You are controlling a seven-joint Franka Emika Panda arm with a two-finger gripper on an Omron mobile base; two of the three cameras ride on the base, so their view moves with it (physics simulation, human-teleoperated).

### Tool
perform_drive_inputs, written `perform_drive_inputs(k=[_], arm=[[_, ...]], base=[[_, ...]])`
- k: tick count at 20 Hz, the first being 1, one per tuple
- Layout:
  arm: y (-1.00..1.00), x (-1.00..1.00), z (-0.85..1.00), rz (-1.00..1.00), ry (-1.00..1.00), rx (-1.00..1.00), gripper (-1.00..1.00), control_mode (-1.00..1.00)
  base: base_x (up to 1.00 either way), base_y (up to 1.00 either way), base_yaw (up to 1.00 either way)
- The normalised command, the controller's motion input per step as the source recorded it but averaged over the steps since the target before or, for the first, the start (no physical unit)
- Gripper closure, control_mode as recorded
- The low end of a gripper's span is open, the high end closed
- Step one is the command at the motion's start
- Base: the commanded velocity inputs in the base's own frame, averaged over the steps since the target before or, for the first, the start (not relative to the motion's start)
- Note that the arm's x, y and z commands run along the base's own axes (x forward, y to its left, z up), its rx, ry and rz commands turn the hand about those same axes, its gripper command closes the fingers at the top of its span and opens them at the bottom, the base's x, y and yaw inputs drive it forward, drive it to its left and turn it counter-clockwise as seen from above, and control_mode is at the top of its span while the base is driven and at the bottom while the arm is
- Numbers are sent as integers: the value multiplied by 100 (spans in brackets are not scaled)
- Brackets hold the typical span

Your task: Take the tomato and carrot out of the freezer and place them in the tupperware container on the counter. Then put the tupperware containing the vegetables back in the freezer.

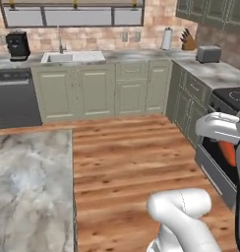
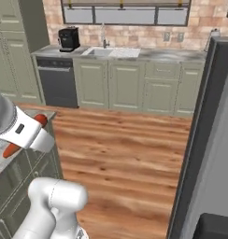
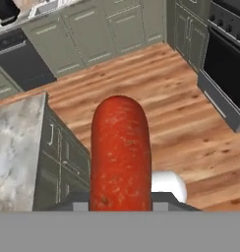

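Carrot [image 3: 120, 155] first: we think we are in the step of carrying it from the freezer to the counter. The next move, we guess, is to swing the arm over the marble top, find the little tray, and lower the carrot into it without bumping the edge. We can't spot the tray or the tomato, so we can't tell how far along the whole job is.

From the left base view, we see the carrot [image 1: 229, 152] as a bit of orange peeking out behind the white arm at the right edge, in front of the dark oven [image 1: 215, 165]. The marble counter [image 1: 31, 192] sits near us on the left, well apart from the carrot. The wood floor [image 1: 132, 157] lies between them.

From the right base view, the carrot [image 2: 40, 120] pokes out from both sides of the white hand at the left. It is tilted, with the red end up and the thin tip down. It hangs over the floor, clear of the near counter [image 2: 3, 161]. The tall dark freezer [image 2: 204, 140] stands on the right.

From the hand view, the carrot looks fat, long and orange-red with small pale specks. It stands straight up out of the gripper [image 3: 120, 199], which is clamped partway along it. The counter [image 3: 16, 142] is at the left, below the carrot.
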Motion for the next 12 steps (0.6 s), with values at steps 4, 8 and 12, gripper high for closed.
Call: perform_drive_inputs(k=[4,8,12], arm=[[0,0,0,0,0,0,100,100],[0,0,0,0,0,0,100,100],[0,0,0,0,0,0,100,100]], base=[[100,6,-28],[100,0,-47],[89,0,-58]])
